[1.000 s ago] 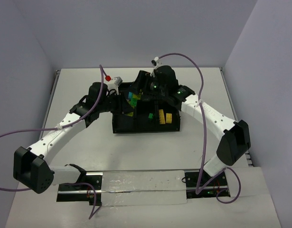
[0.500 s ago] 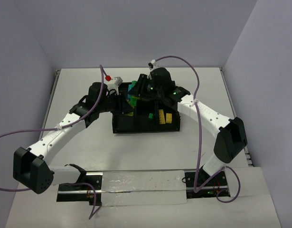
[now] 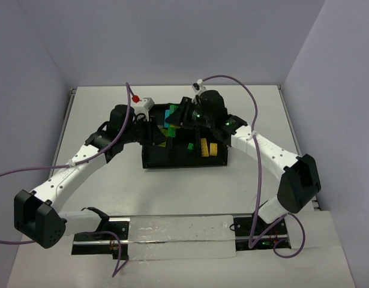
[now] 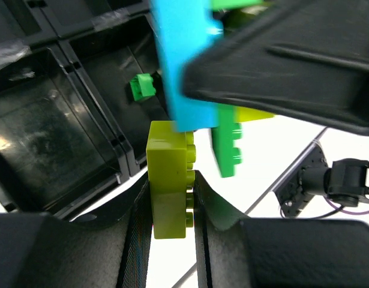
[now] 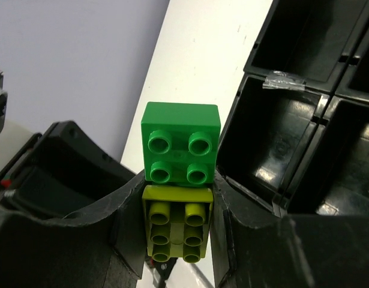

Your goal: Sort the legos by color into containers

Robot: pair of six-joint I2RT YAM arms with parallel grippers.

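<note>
Clamping a lime plastic studded brick (image 4: 168, 171), the left gripper (image 4: 170, 204) shares one stuck cluster (image 3: 170, 115) above the black divided plastic tray (image 3: 178, 163) with the right gripper (image 5: 178, 207), pinching a second lime brick (image 5: 177, 231); probably light, stiff: grip flat sidewalls.

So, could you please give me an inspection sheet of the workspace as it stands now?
Surface: pale table, black tray at its middle.
Job's things: brick cluster of teal, green and lime above the tray; yellow bricks and a green brick inside it.
Clutter: nothing seen.
Grippers: left gripper and right gripper both shut on the cluster.
Cables: purple cable trailing from each arm.
Surroundings: plain walls on three sides.
</note>
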